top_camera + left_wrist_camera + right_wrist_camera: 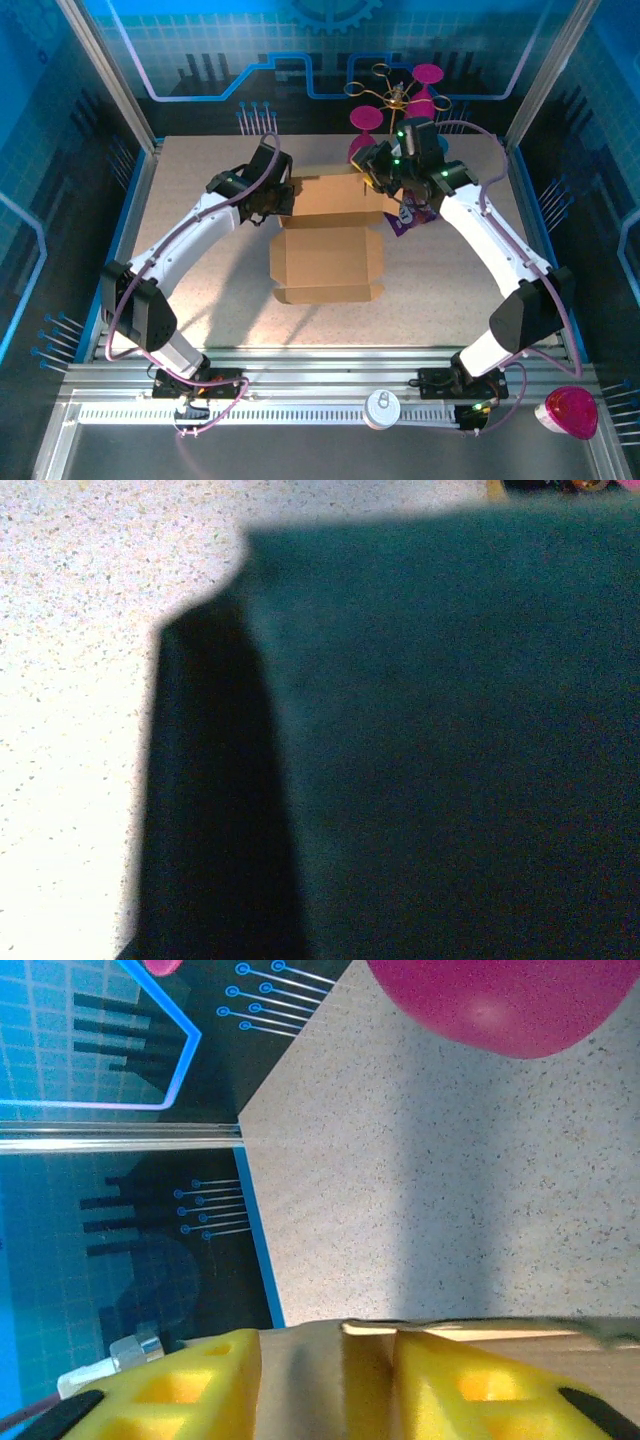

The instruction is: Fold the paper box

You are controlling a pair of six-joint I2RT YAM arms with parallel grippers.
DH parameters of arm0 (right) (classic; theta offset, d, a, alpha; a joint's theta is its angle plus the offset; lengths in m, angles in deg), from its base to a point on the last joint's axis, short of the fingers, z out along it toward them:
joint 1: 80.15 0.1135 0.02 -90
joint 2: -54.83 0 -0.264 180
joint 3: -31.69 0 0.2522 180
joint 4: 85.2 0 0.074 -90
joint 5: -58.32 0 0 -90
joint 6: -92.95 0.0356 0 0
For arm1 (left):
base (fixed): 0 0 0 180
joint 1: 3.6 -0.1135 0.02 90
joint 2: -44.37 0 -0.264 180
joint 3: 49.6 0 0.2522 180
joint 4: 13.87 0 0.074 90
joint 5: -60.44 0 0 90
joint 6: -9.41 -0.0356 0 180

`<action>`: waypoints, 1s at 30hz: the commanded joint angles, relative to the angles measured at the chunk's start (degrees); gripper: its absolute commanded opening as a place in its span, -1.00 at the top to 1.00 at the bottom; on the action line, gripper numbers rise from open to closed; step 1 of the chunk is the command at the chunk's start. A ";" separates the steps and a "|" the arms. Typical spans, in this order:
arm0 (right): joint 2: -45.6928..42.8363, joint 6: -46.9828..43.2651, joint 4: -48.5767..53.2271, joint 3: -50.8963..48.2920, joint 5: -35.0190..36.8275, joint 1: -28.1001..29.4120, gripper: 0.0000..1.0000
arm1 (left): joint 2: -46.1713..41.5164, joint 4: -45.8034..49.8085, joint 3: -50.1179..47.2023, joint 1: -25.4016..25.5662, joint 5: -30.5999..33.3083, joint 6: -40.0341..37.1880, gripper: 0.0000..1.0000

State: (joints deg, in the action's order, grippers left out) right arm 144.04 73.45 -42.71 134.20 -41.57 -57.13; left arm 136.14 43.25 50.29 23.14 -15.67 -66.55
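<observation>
Table (200, 290): speckled pale top, filling the middle of the overhead frame.
Paper box (328, 262): brown cardboard at that frame's centre, with a flat tray part toward the bottom and a raised panel above it.
Left gripper (283, 197): mine, clenched, at the raised panel's left end, left of centre. Its camera sees a dark surface close up, so I cannot tell whether cardboard is pinched.
Right gripper (325, 1350): yellow fingers (190, 1390) stand apart at the bottom edge of my wrist frame, with cardboard showing in the gap. They are not gripping it.
Purple packet (412, 215): just right of the raised panel, beneath my right wrist.
</observation>
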 commanded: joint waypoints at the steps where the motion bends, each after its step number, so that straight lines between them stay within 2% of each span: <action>1: -6.35 -3.84 1.53 -2.47 4.35 -1.29 0.07 | 0.76 3.49 3.78 -0.18 0.96 1.38 1.00; 4: -12.59 -5.58 0.88 -8.60 7.59 -2.60 0.01 | 1.03 5.69 5.55 -0.71 1.19 1.62 1.00; 7: -17.07 -7.79 -1.11 -15.97 8.29 -2.87 0.04 | 1.12 7.18 6.80 -1.17 1.10 1.92 1.00; 9: -18.09 -9.82 -2.46 -19.47 8.35 -1.78 0.11 | 1.46 8.23 7.82 -1.25 1.12 2.13 1.00; 13: -18.36 -10.06 -6.34 -25.00 9.39 0.06 0.12 | 2.66 10.83 10.64 -1.26 1.05 2.52 1.00; 21: -11.09 -11.54 -10.29 -24.11 8.28 0.46 0.10 | 3.46 12.62 12.76 -1.28 0.57 3.15 1.00; 30: -8.58 -11.27 -10.45 -23.87 8.67 0.77 0.20 | 3.59 12.90 13.17 -1.25 0.69 3.18 1.00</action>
State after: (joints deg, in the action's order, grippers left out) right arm 135.10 62.72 -51.26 109.20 -33.57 -57.15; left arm 139.33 55.16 61.22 22.00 -15.26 -64.04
